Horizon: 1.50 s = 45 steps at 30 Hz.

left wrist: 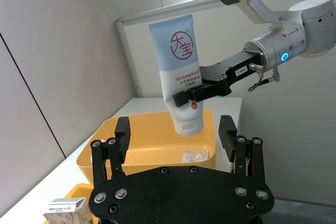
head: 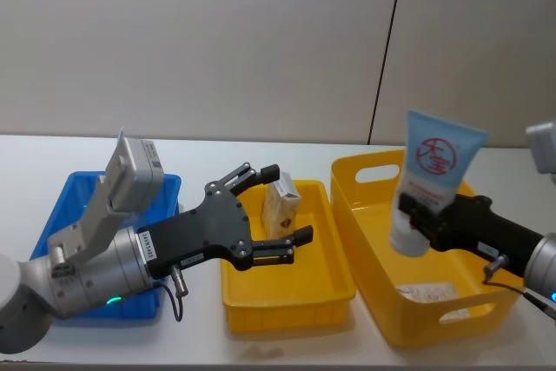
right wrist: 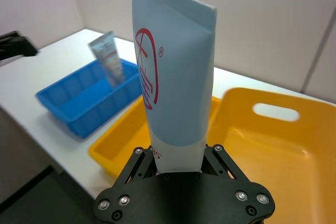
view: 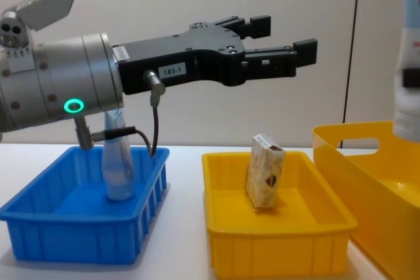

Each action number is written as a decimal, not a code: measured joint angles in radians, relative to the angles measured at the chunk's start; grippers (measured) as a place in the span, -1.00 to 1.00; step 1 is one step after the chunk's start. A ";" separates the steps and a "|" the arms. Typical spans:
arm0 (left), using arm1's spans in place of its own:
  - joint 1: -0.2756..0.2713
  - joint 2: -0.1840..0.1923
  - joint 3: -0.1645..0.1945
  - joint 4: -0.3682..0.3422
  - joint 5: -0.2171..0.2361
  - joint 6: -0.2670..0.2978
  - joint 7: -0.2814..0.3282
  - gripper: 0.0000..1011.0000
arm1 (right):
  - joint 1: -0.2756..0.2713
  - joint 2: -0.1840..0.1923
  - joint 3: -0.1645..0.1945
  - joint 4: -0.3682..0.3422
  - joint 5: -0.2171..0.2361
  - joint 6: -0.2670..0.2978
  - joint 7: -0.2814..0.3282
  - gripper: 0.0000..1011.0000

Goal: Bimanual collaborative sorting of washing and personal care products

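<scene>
White table point(head: 26, 149), right pincer point(head: 415, 215) gripping tube point(head: 434, 175)

Three bins stood in a row on the table point(head: 261, 149). The left gripper point(head: 278, 212) hung over the middle bin point(head: 326, 280), fingers spread, with a carton point(head: 281, 208) upright below it. To its left, a tube point(view: 118, 162) stood in the left bin point(view: 39, 224). To its right, the right gripper point(head: 415, 217) held a tube point(head: 434, 175) upright above the right bin point(head: 369, 215).
</scene>
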 joint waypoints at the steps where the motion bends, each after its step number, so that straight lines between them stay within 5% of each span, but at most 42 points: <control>1: 0.000 0.000 0.000 0.000 0.000 0.000 0.000 0.98 | -0.012 -0.004 0.010 -0.006 0.000 0.000 -0.024 -0.55; 24: 0.000 0.000 0.000 0.000 0.000 0.000 0.000 0.98 | -0.126 -0.076 0.131 -0.013 -0.035 -0.020 -0.307 -0.55; 36: 0.000 0.000 0.000 0.000 0.000 0.000 0.000 0.98 | -0.109 -0.116 0.174 0.093 -0.078 -0.073 -0.408 -0.55; 45: 0.000 0.000 0.000 0.000 0.000 0.000 0.000 0.98 | -0.087 -0.132 0.181 0.160 -0.105 -0.133 -0.421 -0.55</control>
